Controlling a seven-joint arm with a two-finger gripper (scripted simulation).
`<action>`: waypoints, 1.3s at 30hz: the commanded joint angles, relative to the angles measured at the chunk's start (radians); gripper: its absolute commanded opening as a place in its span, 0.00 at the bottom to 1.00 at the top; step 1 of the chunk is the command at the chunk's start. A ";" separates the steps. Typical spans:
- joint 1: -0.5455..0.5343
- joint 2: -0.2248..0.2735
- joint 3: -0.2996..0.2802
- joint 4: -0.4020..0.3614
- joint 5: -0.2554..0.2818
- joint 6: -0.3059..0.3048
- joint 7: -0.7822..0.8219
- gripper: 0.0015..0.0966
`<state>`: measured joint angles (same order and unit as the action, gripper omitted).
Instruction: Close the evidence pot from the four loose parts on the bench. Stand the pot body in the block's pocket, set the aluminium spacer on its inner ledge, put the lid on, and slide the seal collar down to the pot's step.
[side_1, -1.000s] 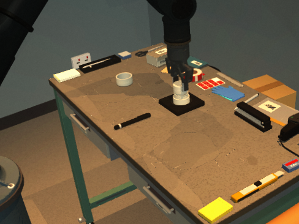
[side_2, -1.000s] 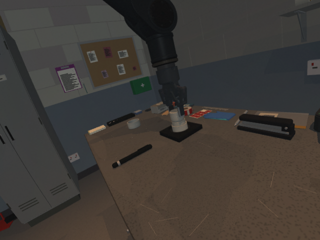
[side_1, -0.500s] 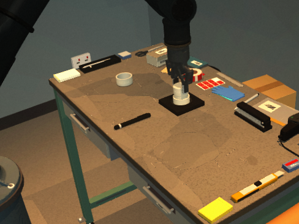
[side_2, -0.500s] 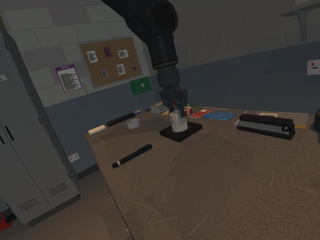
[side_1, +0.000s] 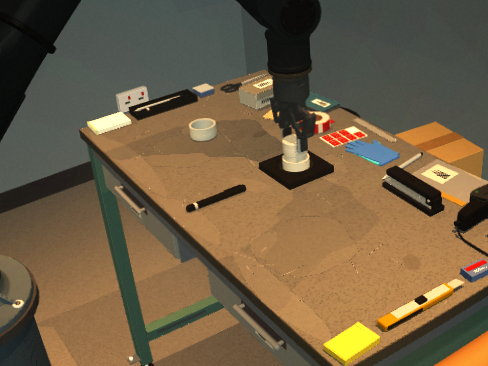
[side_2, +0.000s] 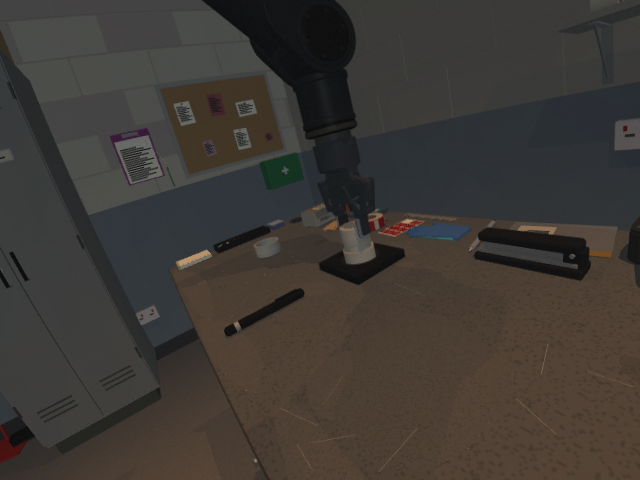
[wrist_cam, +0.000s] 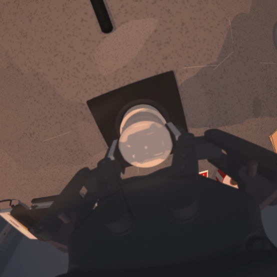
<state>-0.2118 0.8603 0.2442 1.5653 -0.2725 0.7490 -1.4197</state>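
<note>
The white pot body (side_1: 295, 161) (side_2: 359, 253) stands upright in the pocket of the black block (side_1: 296, 169) (side_2: 362, 262) at the middle of the bench. The white lid (side_1: 291, 144) (side_2: 350, 233) (wrist_cam: 145, 143) sits on top of the pot. My gripper (side_1: 295, 141) (side_2: 352, 229) (wrist_cam: 143, 144) reaches straight down over the block, and its fingers clamp the lid from two sides. The spacer is hidden from me. The white seal collar (side_1: 202, 129) (side_2: 267, 247) lies on the bench, apart from the block, toward the far left.
A black stapler (side_1: 413, 189) (side_2: 532, 251) lies right of the block. A black marker (side_1: 215, 198) (side_2: 264, 312) (wrist_cam: 102, 15) lies on the near side. A blue glove (side_1: 372, 151) (side_2: 439, 231), red labels (side_1: 342, 136) and a tape roll (side_1: 318, 122) lie behind the block.
</note>
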 joint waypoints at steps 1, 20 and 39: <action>0.000 -0.001 0.000 0.000 0.000 0.000 0.000 0.14; 0.000 -0.001 0.000 0.000 0.000 0.000 0.000 0.54; 0.000 -0.001 0.000 0.000 0.000 0.000 0.000 0.74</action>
<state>-0.2118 0.8604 0.2442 1.5653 -0.2725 0.7488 -1.4197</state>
